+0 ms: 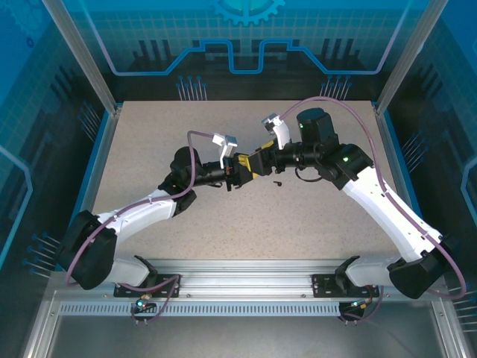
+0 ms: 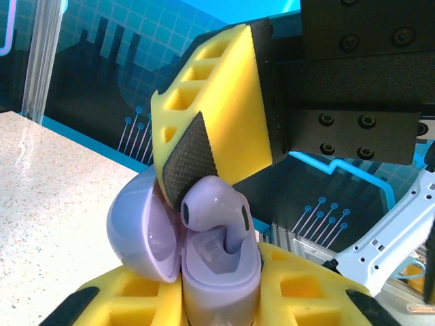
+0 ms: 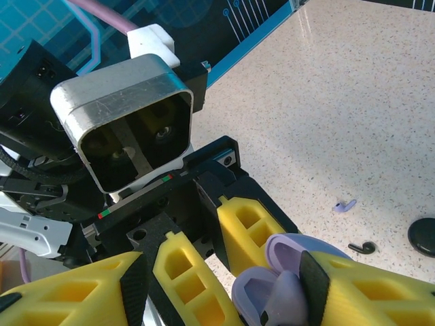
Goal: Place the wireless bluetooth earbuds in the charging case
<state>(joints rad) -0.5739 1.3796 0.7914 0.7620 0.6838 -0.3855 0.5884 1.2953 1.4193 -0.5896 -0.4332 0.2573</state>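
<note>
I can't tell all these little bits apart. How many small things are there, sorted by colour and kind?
Lilac charging case: 1
Lilac earbuds: 2, one sitting in the open case, the other lying on the table
Black round disc: 1
Small black hooked piece: 1
Total: 5

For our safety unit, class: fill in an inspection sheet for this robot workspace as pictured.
Surface: pale speckled table.
Job's things: open lilac charging case, one earbud partly in it; second earbud loose on table.
Clutter: black hook piece, black disc.
Pincers: left pincer shut on charging case; right pincer open, one pad against that earbud.
Cables: mauve cable arching over each arm.
Surroundings: blue printed panels, metal frame.
</note>
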